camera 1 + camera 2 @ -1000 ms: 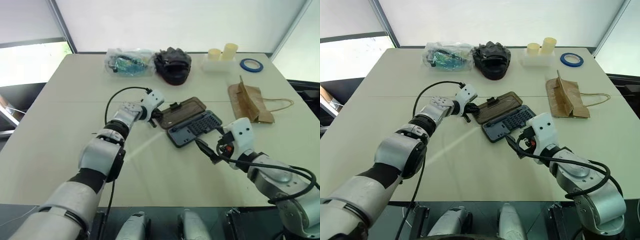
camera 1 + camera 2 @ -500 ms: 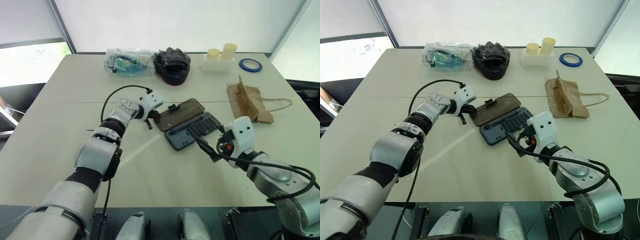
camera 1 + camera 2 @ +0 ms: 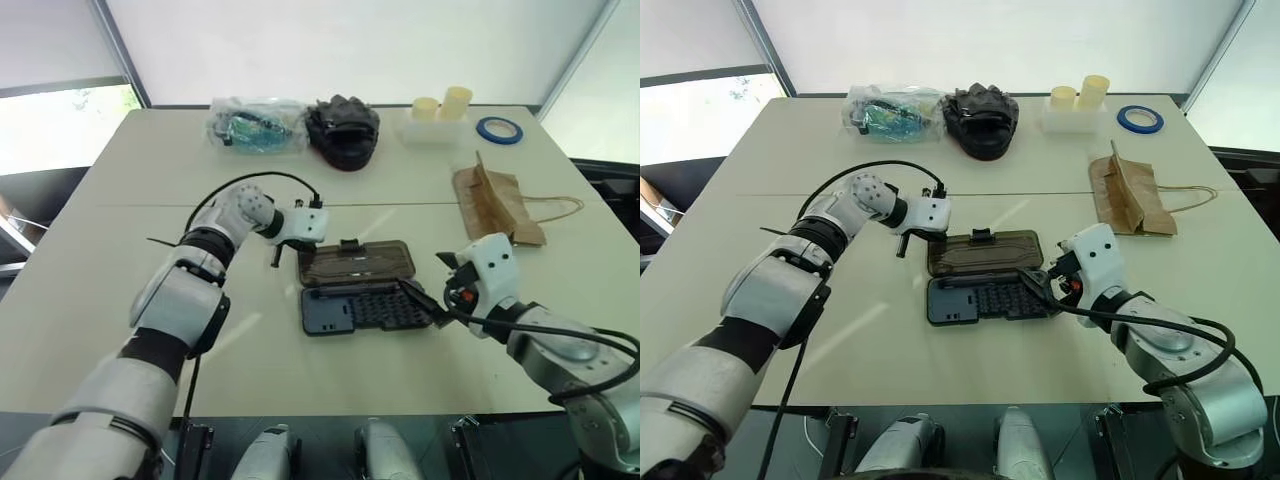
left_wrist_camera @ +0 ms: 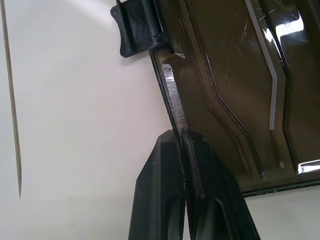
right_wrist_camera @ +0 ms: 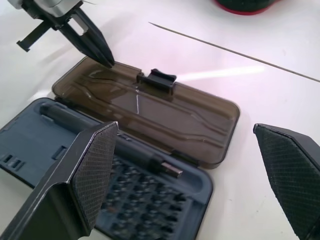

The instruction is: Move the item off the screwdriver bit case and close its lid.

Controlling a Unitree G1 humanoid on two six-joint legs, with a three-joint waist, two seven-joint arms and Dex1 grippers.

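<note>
The screwdriver bit case [image 3: 365, 308] lies open at the table's middle, rows of bits showing in its dark tray. Its smoky-brown lid [image 3: 357, 262] lies flat on the far side, with the black clasp [image 3: 349, 245] on its far edge. My left gripper [image 4: 182, 134] is shut, its tips against the lid's rim near the left corner [image 5: 107, 62]. My right gripper [image 5: 192, 175] is open, its fingers [image 5: 95, 165] spread above the tray's right end without touching it. The item, a creased brown paper bag [image 3: 495, 208], lies on the table to the right, clear of the case.
Along the far edge sit a clear plastic bag of small items [image 3: 255, 125], a black bundle of gloves [image 3: 342, 130], two pale cylinders on a clear box [image 3: 440, 110] and a blue tape roll [image 3: 498, 129]. A black cable loops off my left wrist [image 3: 240, 185].
The open case has swung from a diagonal to lying crosswise and slid nearer and leftward. My left wrist rolled and drew back with the lid's edge. The right arm stayed put.
</note>
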